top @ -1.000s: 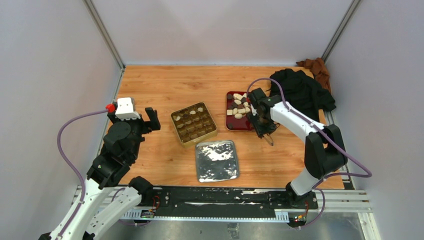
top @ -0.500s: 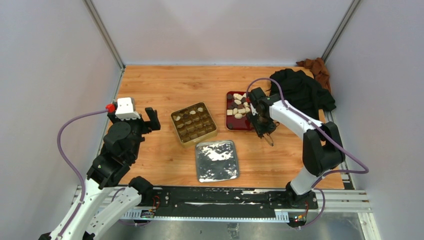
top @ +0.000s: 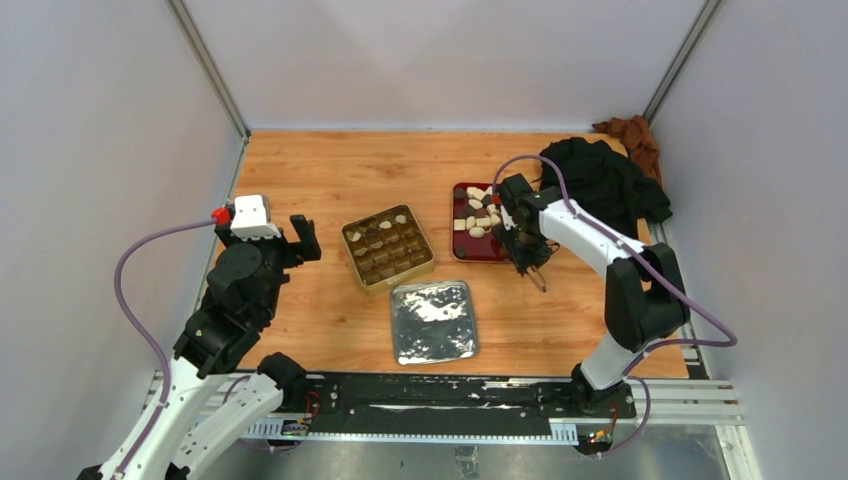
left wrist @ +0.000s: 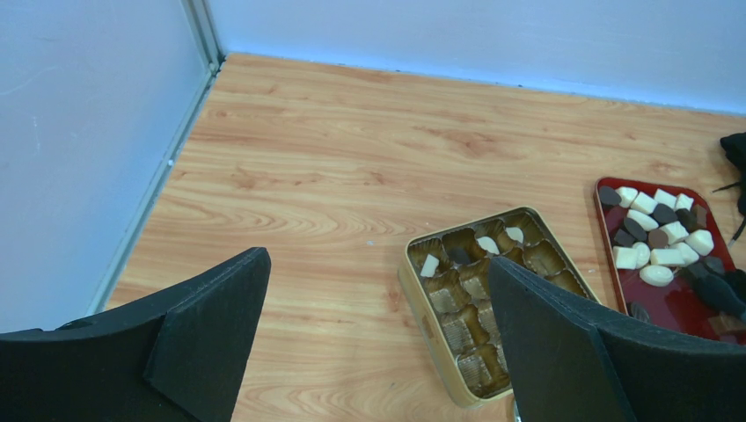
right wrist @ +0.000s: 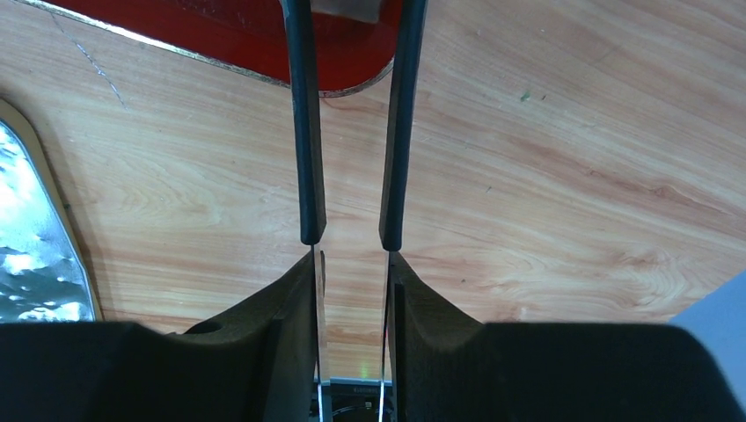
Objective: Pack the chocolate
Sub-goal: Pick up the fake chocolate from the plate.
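Many chocolate chunks (left wrist: 657,275), red tray (left wrist: 677,305), seemingly tongs (right wrist: 304,132)

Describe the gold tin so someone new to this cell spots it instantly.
On the wooden table, three square containers sit mid-table. The gold tin is the leftmost, left of the red tray and just beyond the silver tray. Only it has a brown grid of small compartments inside, a few holding white chocolate pieces.
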Robot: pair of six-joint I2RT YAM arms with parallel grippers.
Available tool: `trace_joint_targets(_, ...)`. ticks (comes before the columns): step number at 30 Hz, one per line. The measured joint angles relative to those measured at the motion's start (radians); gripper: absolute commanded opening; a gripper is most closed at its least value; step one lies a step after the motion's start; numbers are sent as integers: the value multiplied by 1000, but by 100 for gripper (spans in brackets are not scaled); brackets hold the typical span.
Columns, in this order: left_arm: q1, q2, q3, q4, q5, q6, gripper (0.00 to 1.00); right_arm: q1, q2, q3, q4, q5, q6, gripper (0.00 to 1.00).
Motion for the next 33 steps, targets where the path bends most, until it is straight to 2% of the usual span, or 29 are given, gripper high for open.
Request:
trace_joint_targets(22,0,0,0,0,0,0,100,1,-82,55,-54,-8,0,30)
trace_joint_targets(33,0,0,0,0,0,0,100,56,-91,131,-86,-7,2,29)
